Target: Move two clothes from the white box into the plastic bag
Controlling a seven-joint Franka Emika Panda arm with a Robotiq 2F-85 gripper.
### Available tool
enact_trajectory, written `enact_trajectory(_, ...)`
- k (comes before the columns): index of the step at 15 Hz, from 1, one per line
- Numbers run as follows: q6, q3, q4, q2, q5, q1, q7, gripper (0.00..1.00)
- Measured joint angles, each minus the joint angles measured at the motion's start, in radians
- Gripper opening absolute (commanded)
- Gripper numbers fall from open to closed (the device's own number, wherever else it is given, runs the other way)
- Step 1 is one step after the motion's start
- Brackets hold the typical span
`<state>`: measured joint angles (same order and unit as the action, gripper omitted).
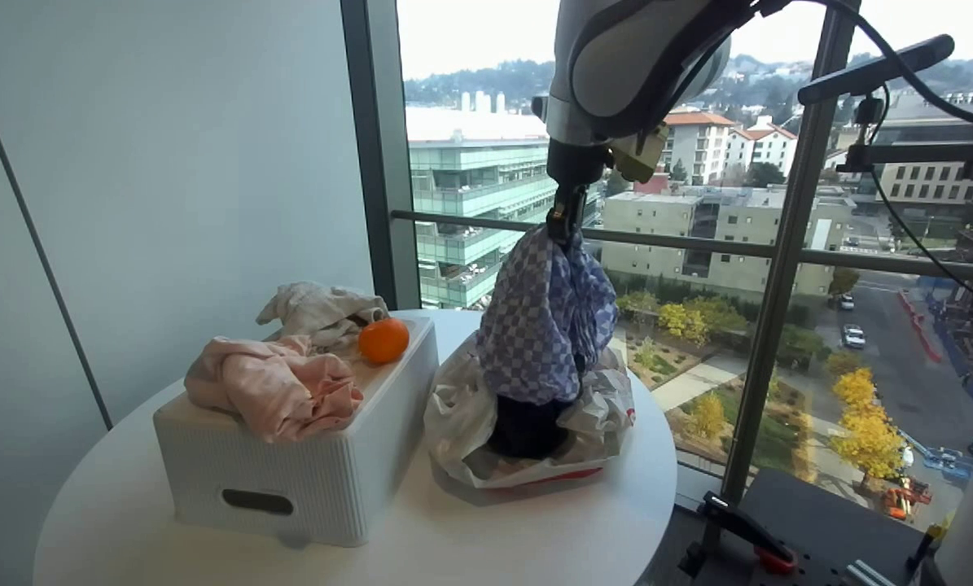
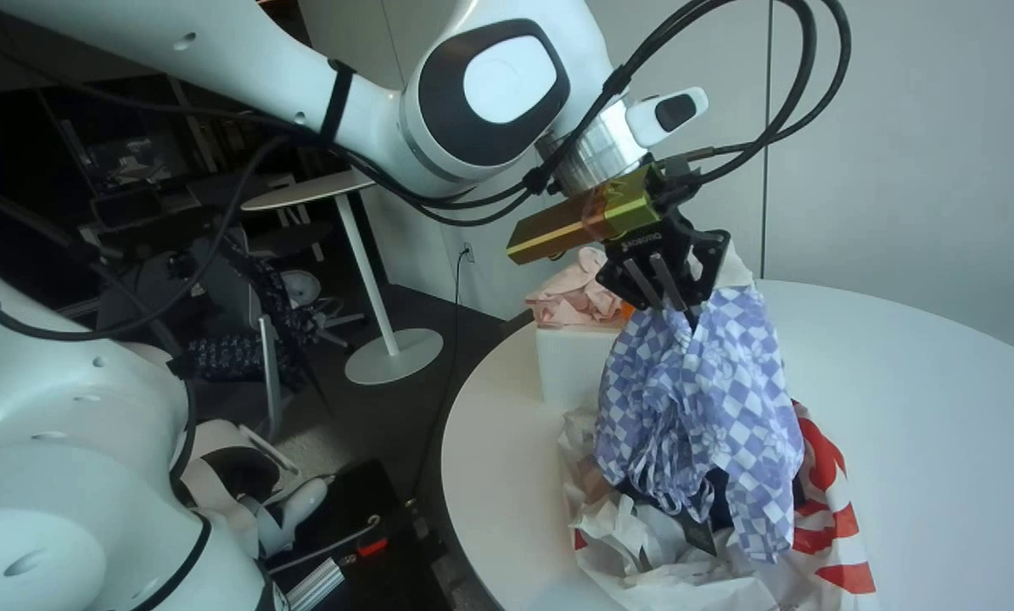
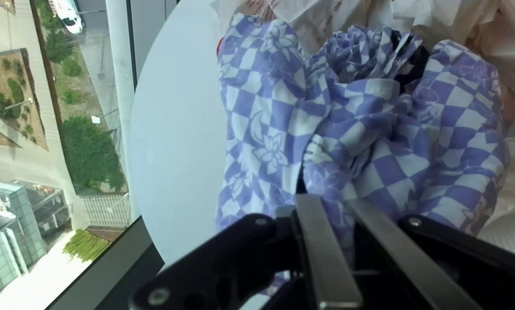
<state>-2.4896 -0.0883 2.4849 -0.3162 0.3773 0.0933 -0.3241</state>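
There are two pale crumpled cloths (image 1: 274,387) (image 1: 315,309), one checked purple-white cloth (image 1: 527,334), one navy-black cloth (image 1: 527,425), one white plastic box (image 1: 291,464), one crinkly whitish bag (image 1: 464,415), one orange ball-shaped object (image 1: 384,340)

In an exterior view, the brand "ROBOTIQ" (image 2: 641,240) is legible in pale letters on the black body of the hand (image 2: 691,317). In the wrist view, small reddish print (image 3: 335,9) on the plastic bag (image 3: 353,18) is too blurred to read.

A purple-and-white checked garment (image 1: 539,325) hangs bunched over the crinkled plastic bag (image 1: 458,419), dark garment (image 1: 527,427) inside, white box (image 1: 315,480) just beside.
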Motion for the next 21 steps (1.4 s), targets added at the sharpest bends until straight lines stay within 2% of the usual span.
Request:
enact_trajectory(7, 0.148, 0.0, -0.048, 0.107, 0.083, 0.035, 0.078, 0.03)
enact_trajectory(16, 0.197, -0.023, -0.106, 0.109, 0.084, 0.077, 0.239, 0.03)
enact_trajectory(21, 0.256, -0.009, -0.164, 0.17, 0.083, 0.061, 0.221, 0.03)
